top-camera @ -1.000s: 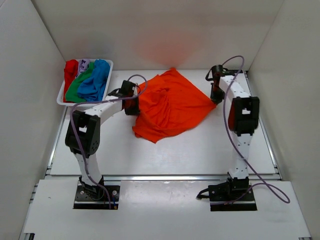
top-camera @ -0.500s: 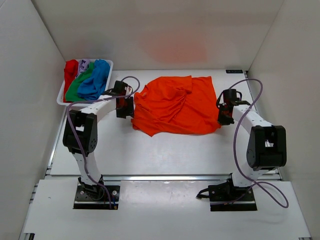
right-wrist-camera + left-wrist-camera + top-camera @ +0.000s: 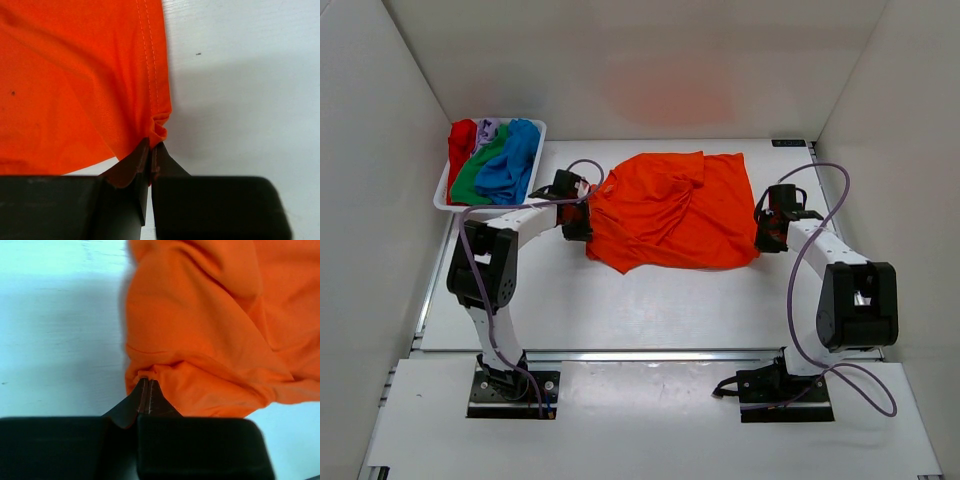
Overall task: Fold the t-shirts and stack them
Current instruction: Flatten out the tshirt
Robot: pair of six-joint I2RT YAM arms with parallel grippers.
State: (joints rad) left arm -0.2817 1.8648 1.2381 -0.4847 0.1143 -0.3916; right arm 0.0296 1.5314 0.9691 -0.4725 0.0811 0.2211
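The orange t-shirt lies spread and wrinkled on the table between my two arms. My left gripper is shut on its left edge; in the left wrist view the gripper pinches a bunched fold of orange cloth. My right gripper is shut on the shirt's right edge; in the right wrist view the gripper pinches the hemmed corner of the cloth. Red, green, blue and pale lilac t-shirts lie crumpled in the white tray.
The white tray stands at the back left of the table. White walls close in the left, right and back sides. Purple cables loop off both arms.
One second ago the shirt lay askew on the table, with the right gripper low and further back. It now lies spread low between both grippers. The left gripper has shifted slightly towards the shirt.
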